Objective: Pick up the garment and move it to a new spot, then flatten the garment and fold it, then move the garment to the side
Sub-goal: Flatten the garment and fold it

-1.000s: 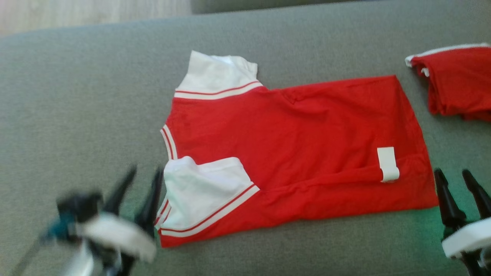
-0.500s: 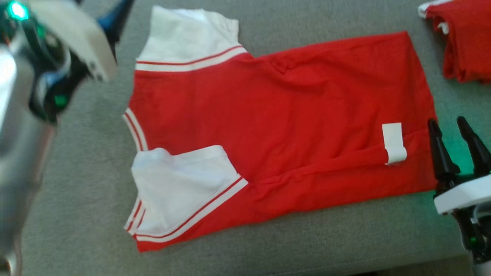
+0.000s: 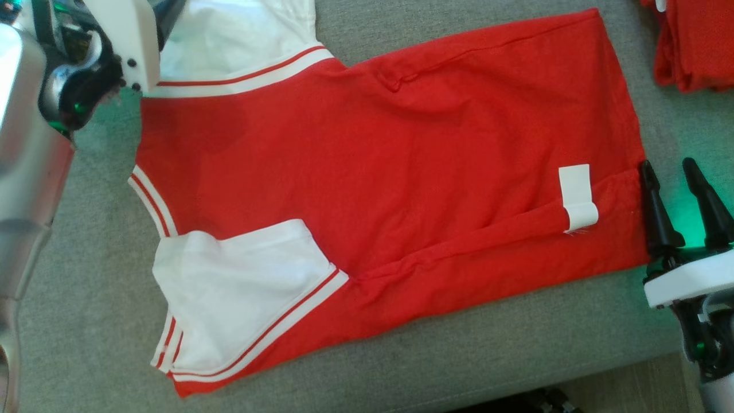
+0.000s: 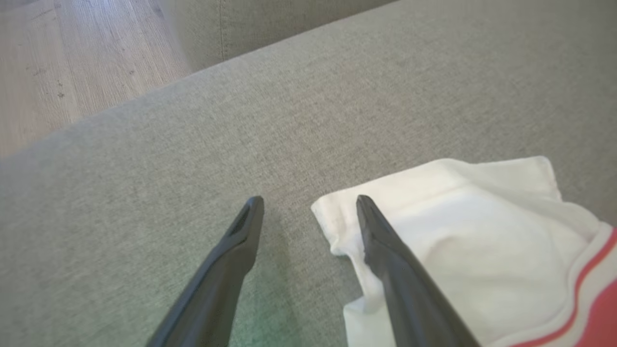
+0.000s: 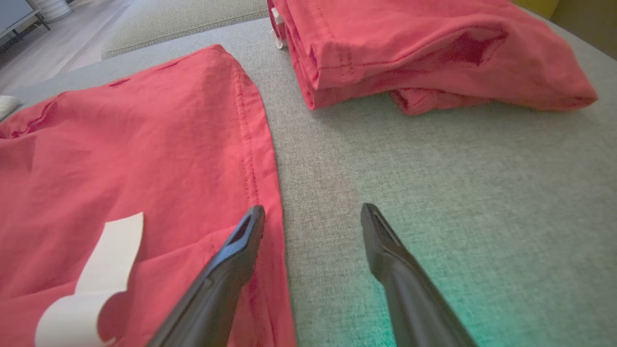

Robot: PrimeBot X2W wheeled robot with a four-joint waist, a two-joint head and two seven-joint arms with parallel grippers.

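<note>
The red garment [image 3: 401, 160] lay spread flat on the grey couch cushion [image 3: 86, 258], white sleeves to the left. Left gripper [image 4: 308, 202] was at the far sleeve [image 4: 458, 231] corner, fingers apart. Right gripper [image 3: 668, 169] was spread as well, right at the hem. A folded red piece [image 3: 694, 51] lay far right.

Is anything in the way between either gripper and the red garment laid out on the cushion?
Nothing visible is in the way. The left gripper, open, straddles the corner of the white sleeve. The right gripper, open, has one finger over the garment at its hem. The folded red pile lies apart, beyond it.
</note>
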